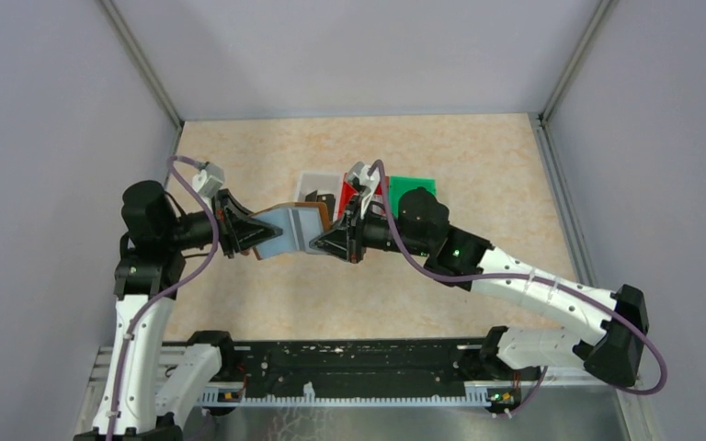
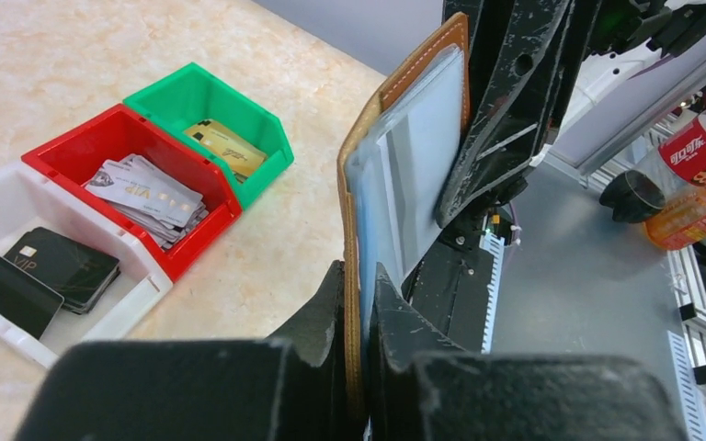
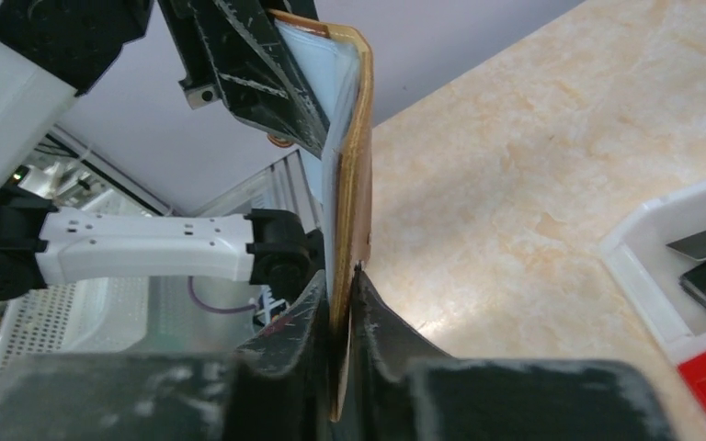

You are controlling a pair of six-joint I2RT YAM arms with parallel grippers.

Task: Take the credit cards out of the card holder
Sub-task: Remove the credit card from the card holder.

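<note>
The brown card holder [image 1: 296, 227] hangs open above the table, held between both grippers, its pale bluish sleeves facing the camera. My left gripper [image 1: 256, 234] is shut on its left edge; in the left wrist view the jaws [image 2: 358, 285] clamp the brown edge [image 2: 353, 211]. My right gripper [image 1: 322, 241] is shut on its right edge [image 3: 357, 165]. Black credit cards [image 2: 41, 271] lie in the white bin, silvery-white ones [image 2: 147, 188] in the red bin, a gold one [image 2: 223, 147] in the green bin. I see no card in the sleeves.
White bin [image 1: 311, 180], red bin [image 1: 347, 195] and green bin [image 1: 411, 186] stand in a row just behind the grippers. Purple walls and metal posts close in the table on three sides. A black rail [image 1: 349, 367] runs along the near edge.
</note>
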